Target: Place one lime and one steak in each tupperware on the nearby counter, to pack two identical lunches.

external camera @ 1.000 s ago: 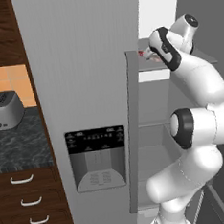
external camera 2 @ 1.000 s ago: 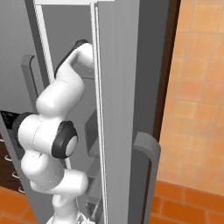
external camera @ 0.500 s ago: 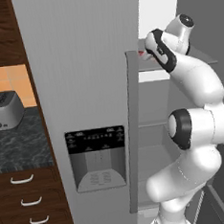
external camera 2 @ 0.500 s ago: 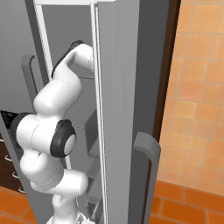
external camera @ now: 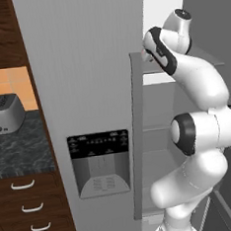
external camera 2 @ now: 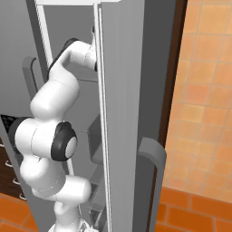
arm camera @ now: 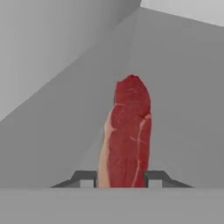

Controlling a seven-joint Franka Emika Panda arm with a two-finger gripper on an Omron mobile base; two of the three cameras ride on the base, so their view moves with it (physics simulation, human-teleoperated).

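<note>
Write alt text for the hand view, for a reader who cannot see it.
A red-pink steak with pale streaks lies lengthwise on a plain grey surface, its near end between the gripper's two dark fingertips. Grey walls rise behind it.

We're looking at flat, even rendered light here, bright all over with no obvious source. The fridge door [external camera: 85,90] shows no glare, just smooth grey. Shadows are soft: inside the fridge, shelves go a bit darker toward the far wall. The steak [arm camera: 127,135] looks slightly blurry and pixelated at its edges. No lens distortion anywhere.
</note>
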